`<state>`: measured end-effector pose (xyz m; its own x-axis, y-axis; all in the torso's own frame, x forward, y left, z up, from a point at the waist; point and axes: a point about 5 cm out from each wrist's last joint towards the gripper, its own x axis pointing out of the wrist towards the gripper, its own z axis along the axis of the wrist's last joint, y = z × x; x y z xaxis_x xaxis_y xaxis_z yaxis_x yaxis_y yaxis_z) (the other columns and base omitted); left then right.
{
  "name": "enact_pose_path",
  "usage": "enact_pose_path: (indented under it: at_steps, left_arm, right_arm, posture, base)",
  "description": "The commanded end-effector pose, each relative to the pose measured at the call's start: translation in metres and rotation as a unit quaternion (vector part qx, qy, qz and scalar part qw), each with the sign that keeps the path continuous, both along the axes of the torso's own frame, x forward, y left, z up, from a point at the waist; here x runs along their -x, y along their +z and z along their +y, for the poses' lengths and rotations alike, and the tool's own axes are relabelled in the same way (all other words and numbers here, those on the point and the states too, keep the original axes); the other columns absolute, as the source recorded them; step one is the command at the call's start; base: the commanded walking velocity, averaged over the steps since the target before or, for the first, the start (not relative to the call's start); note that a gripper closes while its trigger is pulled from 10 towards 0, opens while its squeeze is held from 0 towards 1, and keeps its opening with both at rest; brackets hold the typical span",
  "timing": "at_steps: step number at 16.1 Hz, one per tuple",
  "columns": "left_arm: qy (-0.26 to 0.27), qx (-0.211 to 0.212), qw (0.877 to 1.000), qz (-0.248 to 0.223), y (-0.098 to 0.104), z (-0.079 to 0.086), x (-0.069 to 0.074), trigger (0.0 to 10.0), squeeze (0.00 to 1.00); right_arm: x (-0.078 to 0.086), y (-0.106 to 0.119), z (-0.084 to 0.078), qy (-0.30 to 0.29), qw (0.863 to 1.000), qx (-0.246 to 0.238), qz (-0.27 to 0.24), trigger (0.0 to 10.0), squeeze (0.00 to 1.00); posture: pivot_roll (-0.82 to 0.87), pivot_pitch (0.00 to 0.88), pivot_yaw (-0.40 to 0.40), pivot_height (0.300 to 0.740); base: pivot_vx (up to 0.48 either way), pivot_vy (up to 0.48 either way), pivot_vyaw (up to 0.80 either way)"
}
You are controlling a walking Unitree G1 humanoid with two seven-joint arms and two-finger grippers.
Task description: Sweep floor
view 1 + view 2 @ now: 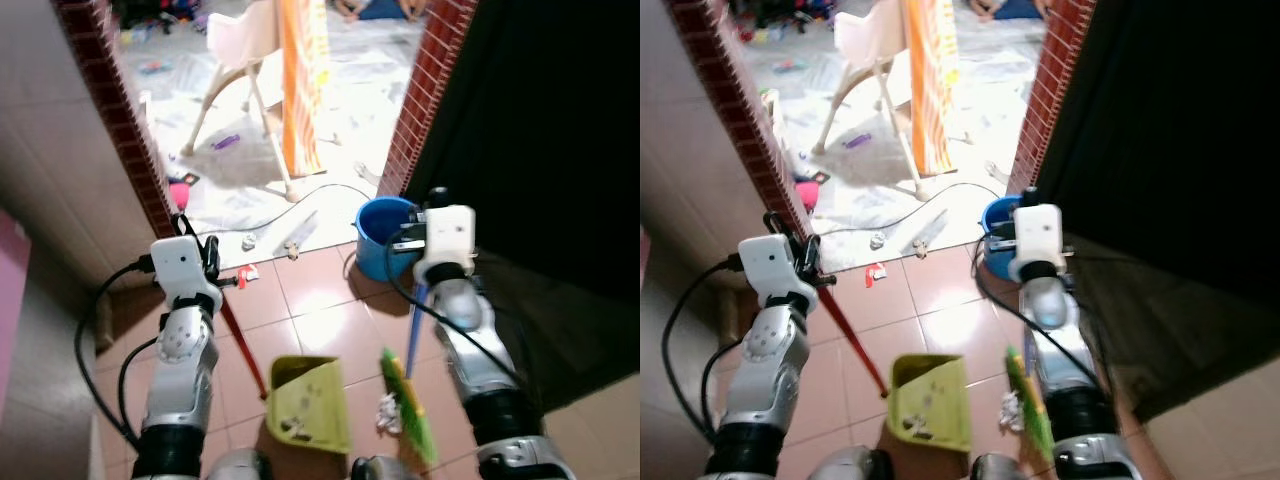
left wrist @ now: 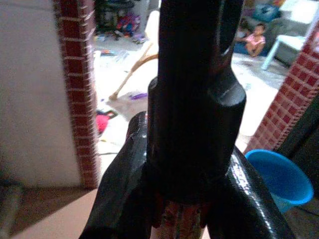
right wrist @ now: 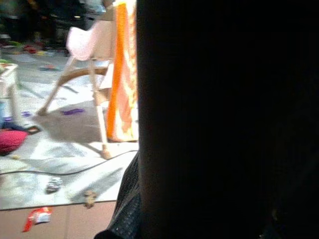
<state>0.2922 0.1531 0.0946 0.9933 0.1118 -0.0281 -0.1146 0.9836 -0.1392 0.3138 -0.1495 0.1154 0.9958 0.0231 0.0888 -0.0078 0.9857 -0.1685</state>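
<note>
No text, label, brand, number or sign can be read in any of the views. The small red and white wrapper (image 1: 247,273) lying on the terracotta floor tiles (image 1: 320,300) by the doorway may carry print, but it is too small and blurred to make out. The tall orange and white striped cloth (image 1: 302,80) hanging beside the pale plastic high chair (image 1: 240,60) shows a pattern only, with no letters that can be told. The white housings on the two wrists show no legible marking.
</note>
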Motion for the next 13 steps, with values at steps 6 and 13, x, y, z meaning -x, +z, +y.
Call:
enact_pose_path:
  at_steps: [6,13]
  left_arm:
    - [-0.026,0.006,0.998,-0.055,0.033,-0.007,-0.016,10.0,0.0]
    - [-0.049,-0.052,0.997,0.033,-0.026,-0.016,-0.012,10.0,0.0]
  right_arm:
    - [0.003,0.002,-0.012,-0.022,1.0,0.011,-0.008,10.0,0.0]
    - [-0.002,0.006,-0.01,-0.023,1.0,0.014,-0.012,10.0,0.0]
  posture:
    - [-0.06,0.0,0.007,0.74]
    - [-0.09,0.0,0.008,0.74]
  base:
    - [0.189,0.214,0.0]
    - [0.0,0.0,0.0]
